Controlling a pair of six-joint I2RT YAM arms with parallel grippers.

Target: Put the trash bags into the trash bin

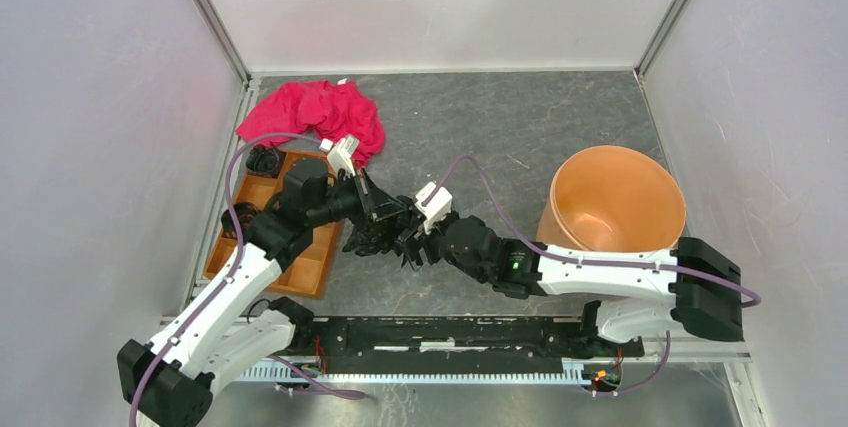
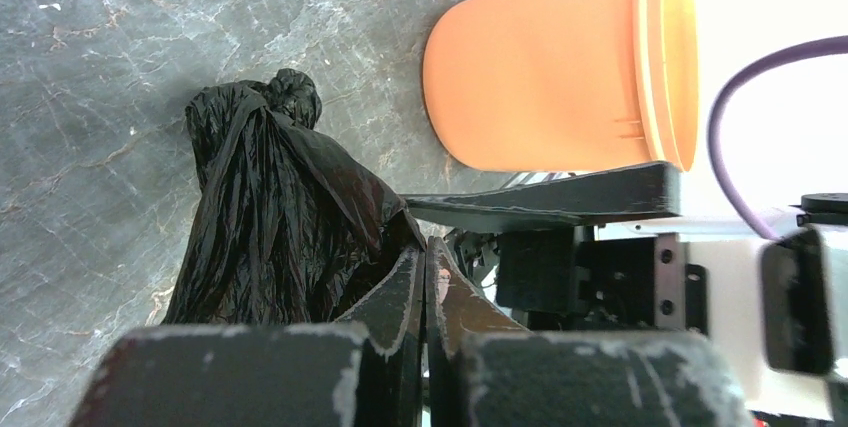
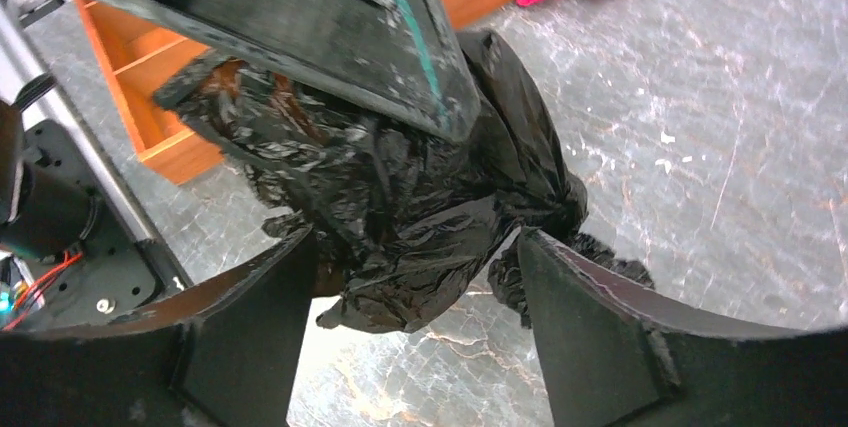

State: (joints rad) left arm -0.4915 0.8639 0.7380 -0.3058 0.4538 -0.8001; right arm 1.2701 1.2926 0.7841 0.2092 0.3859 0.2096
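While the black trash bag (image 3: 420, 197) is hanging bunched: it is held above the grey table (image 1: 500, 127), between both grippers and well apart from the bin.
Left gripper (image 2: 425, 257): pressing its 2 fingers together, apparently pinching a fold of the bag.
Right gripper (image 3: 415, 242): gaping wide, straddling the bag's bulk, gripping nothing.
Trash bin (image 2: 540, 67): standing upright to the right.
Risk, grip: glossy film may be slipping from 1 narrow pinch, or tearing if both arms are pulling apart.
Risk, bin: trailing plastic may be catching the rim and tipping the bucket.
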